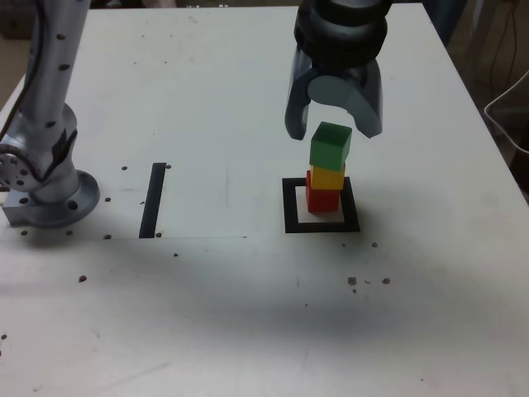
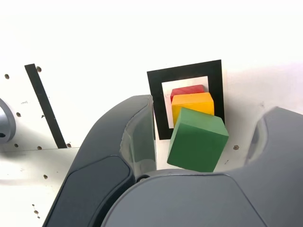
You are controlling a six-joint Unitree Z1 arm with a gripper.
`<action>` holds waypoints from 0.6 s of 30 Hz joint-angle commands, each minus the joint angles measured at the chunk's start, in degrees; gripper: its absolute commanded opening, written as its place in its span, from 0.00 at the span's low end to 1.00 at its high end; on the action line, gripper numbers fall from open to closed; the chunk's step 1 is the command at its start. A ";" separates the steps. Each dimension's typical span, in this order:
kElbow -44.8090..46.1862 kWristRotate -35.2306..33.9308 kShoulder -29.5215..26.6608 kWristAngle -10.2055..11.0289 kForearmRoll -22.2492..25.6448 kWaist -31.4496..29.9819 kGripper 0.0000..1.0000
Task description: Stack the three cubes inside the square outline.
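The three cubes stand as one stack inside the square outline [image 1: 322, 226] [image 2: 189, 70]. The red cube [image 1: 322, 199] [image 2: 187, 90] is at the bottom, the yellow cube [image 1: 328, 176] [image 2: 191, 106] rests on it, and the green cube [image 1: 331, 145] [image 2: 197, 140] is on top. The green cube sits twisted relative to the yellow one and overhangs it slightly. My gripper [image 1: 332, 131] [image 2: 210, 108] hangs over the stack and is open. Its fingers stand on either side of the green cube, with a gap showing on each side in the wrist view.
A straight black strip [image 1: 153, 200] [image 2: 45, 106] lies on the white table at the exterior view's left of the outline. The arm's grey base [image 1: 50, 198] stands at the far left. Small dark holes dot the table. A cable [image 1: 508, 107] hangs past the right edge.
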 commanded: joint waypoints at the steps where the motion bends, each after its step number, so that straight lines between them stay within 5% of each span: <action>1: 0.08 -0.08 -0.58 0.11 0.73 0.10 0.99; 18: 1.96 0.77 -3.11 -2.14 0.97 0.11 0.99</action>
